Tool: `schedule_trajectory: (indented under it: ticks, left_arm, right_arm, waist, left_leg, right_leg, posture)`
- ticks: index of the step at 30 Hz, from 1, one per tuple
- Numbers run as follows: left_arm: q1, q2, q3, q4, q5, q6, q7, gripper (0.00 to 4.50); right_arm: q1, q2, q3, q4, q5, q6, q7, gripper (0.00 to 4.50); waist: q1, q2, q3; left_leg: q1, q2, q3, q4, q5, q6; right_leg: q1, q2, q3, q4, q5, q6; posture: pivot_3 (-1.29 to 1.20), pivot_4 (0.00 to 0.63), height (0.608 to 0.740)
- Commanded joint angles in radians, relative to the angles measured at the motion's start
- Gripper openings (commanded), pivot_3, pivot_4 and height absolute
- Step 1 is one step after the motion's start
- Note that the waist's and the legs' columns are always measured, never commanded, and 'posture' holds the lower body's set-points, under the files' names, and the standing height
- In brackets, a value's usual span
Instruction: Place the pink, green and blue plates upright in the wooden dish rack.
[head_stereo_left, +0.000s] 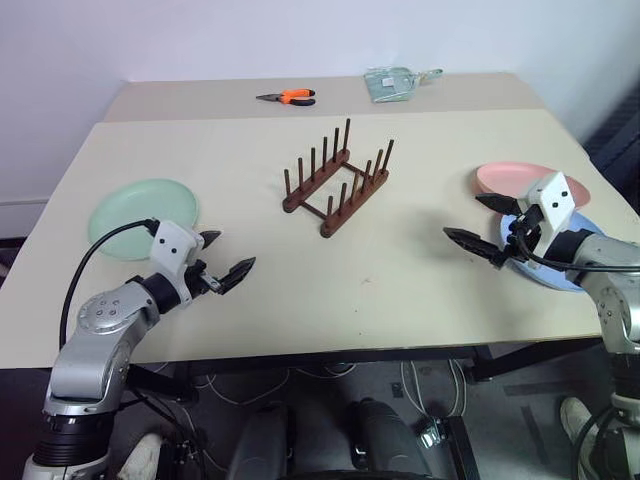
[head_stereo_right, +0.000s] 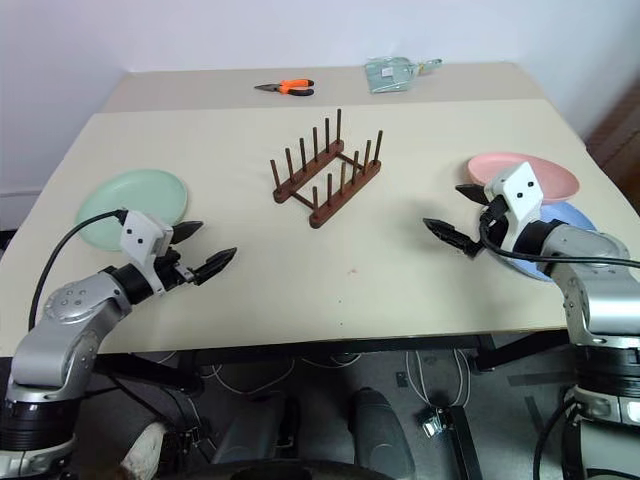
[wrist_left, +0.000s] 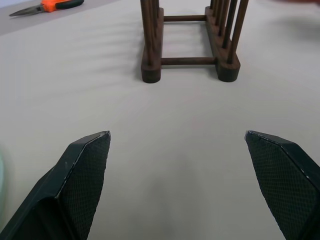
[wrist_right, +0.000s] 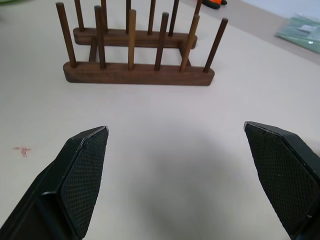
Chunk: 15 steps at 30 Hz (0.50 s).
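Rack (head_stereo_left: 337, 181) sits mid-desk (head_stereo_left: 300, 290), empty, all pegs upright. Its long axis runs diagonally, from near-left to far-right as seen from the head; the slots between pegs therefore face across that diagonal.

Green plate (head_stereo_left: 142, 217) lies flat at the desk's left edge, just beside and behind the left gripper (head_stereo_left: 225, 262). Pink plate (head_stereo_left: 522, 180) lies flat at the right edge; the blue plate (head_stereo_left: 578, 278) is nearer the robot, with the right arm over much of it, and the pink rim looks to overlap it (cannot tell whether they touch).

Left gripper: released, jaws wide, nothing between them, pointing toward the rack, not the plate. Right gripper (head_stereo_left: 482, 229): likewise released and empty, hovering just inboard of the pink and blue plates, also aimed at the rack.

Key relation: each arm has its plate(s) on its own outer side, so the coming move calls for turning away from the rack first. The left arm is the only one near green; the right is near both pink and blue. Judgement: nothing is racked yet, and the task is at its start.

Off-task items at the far edge: orange-handled pliers (head_stereo_left: 288, 97) and a greenish packet (head_stereo_left: 390, 84).

Writing: no readable brand or label anywhere (the packet's print is too small to make out).
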Motion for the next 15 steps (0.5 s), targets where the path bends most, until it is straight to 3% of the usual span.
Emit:
schedule_trajectory:
  ticks: [1, 15]
  left_arm:
    - [-0.011, -0.005, -0.008, -0.034, -0.003, -0.008, 0.012, 4.43]
    - [0.021, -0.020, -0.024, -0.039, 0.006, -0.032, 0.030, 4.43]
  right_arm:
    - [-0.032, 0.005, -0.001, -0.011, -0.007, -0.032, -0.008, 4.46]
    - [-0.027, 0.059, 0.068, -0.084, -0.008, -0.019, -0.033, 4.46]
  waist:
    - [-0.001, 0.000, 0.000]
    - [0.000, 0.000, 0.000]
  left_leg:
    - [0.000, 0.000, 0.000, 0.000, 0.000, 0.000]
    - [0.000, 0.000, 0.000, 0.000, 0.000, 0.000]
  right_leg:
    - [0.000, 0.000, 0.000, 0.000, 0.000, 0.000]
    - [0.000, 0.000, 0.000, 0.000, 0.000, 0.000]
  posture:
    - [0.00, 0.150, 0.740]
    - [0.00, 0.150, 0.740]
